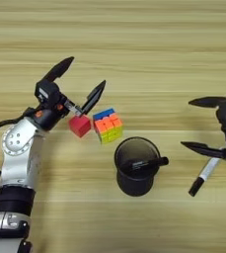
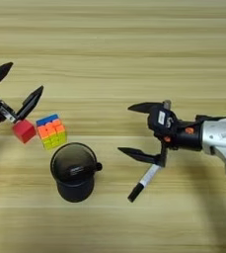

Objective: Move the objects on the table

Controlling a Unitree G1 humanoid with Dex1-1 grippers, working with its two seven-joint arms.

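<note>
A: Where was the red cube (image 1: 79, 125)?
B: Just below the left gripper (image 1: 83, 75), fingers spread wide, beside the puzzle cube (image 1: 108, 125) on the table (image 1: 134, 44).
A: The pen (image 2: 145, 182)?
B: Under the right gripper (image 2: 127, 128), also spread; possibly touching its lower finger. A black cup (image 1: 136, 166) stood between.

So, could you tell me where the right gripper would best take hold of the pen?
Probably at the pale barrel, coming from above: the pen lies flat and slanted, dark cap low-left, directly under the open right gripper. Fingers should close across its width.
</note>
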